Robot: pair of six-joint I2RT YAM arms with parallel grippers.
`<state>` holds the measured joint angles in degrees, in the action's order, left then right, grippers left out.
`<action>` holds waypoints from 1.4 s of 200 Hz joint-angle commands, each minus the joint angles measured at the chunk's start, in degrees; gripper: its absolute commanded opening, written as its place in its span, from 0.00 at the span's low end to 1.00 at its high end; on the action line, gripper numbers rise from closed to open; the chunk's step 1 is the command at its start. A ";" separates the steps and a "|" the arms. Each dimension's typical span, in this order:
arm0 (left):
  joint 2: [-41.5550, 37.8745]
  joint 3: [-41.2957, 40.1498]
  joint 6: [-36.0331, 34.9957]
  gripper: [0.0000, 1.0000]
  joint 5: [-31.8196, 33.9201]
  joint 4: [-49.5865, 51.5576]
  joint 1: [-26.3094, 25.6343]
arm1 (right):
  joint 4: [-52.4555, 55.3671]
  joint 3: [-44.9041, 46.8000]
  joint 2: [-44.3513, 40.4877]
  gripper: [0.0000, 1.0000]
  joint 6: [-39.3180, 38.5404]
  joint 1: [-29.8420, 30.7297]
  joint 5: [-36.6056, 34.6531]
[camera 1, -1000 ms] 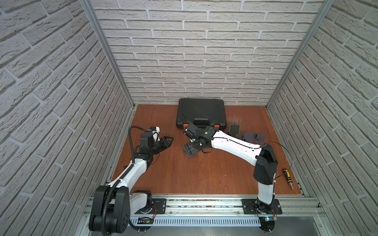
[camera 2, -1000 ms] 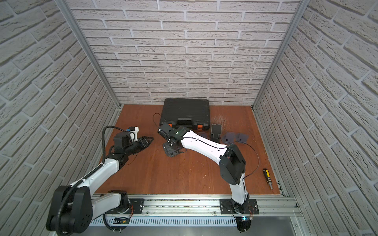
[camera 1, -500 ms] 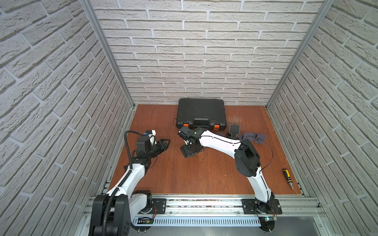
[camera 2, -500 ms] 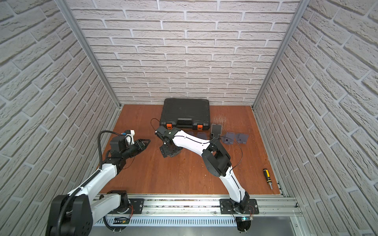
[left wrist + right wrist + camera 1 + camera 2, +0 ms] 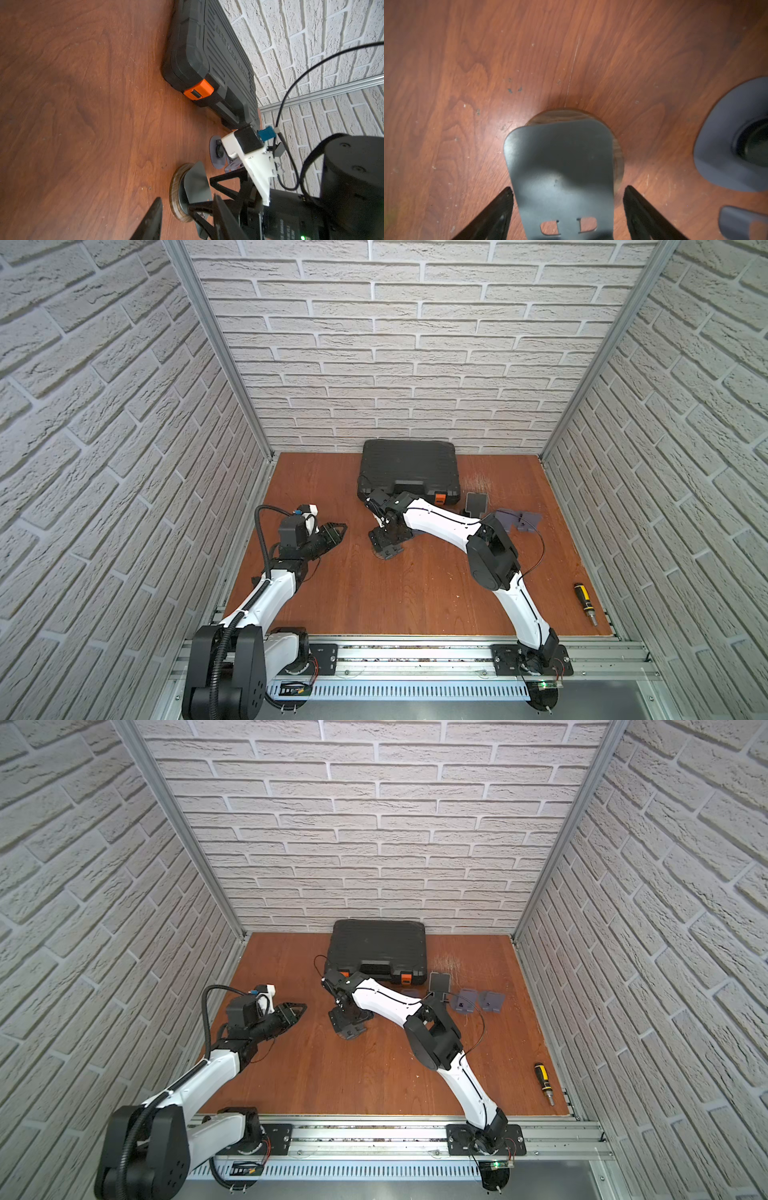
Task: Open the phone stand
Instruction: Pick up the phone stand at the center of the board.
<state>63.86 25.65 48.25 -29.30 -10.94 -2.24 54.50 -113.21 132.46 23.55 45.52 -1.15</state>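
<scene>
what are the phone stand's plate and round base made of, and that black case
plate: looks like thin sheet metal with a matte dark grey coat; soft sheen, cleanly cut slots.
round base: seems to be wood; brown grain shows on its rim.
case: probably moulded plastic, ribbed matte black, with an orange latch that also looks like plastic.

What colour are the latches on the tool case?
Orange. The left wrist view shows one latch best.

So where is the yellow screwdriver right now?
In both top views the screwdriver lies near the table's front right corner, beside the right brick wall.
</scene>
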 commanded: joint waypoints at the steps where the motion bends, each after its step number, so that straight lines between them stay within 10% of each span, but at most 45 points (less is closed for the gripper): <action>1: 0.39 -0.03 0.00 0.42 -0.89 -3.29 0.55 | 1.50 -2.99 1.02 0.84 -0.70 -0.10 1.26; 86: 2.11 -0.16 0.18 0.41 -1.53 -4.70 0.57 | 2.86 -3.76 2.74 0.82 -0.88 0.00 2.32; 188: 5.89 -1.11 2.15 0.46 -6.92 -10.84 0.24 | 2.68 -4.76 0.03 0.29 -0.46 -0.25 3.36; 280: 5.70 -4.68 6.55 0.49 -10.32 -24.21 -5.22 | 0.16 -1.48 -11.52 0.19 0.99 -2.44 11.02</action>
<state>71.42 22.11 53.65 -39.03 -28.51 -5.78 56.77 -114.93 127.70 23.64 44.01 7.03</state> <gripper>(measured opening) 0.489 0.706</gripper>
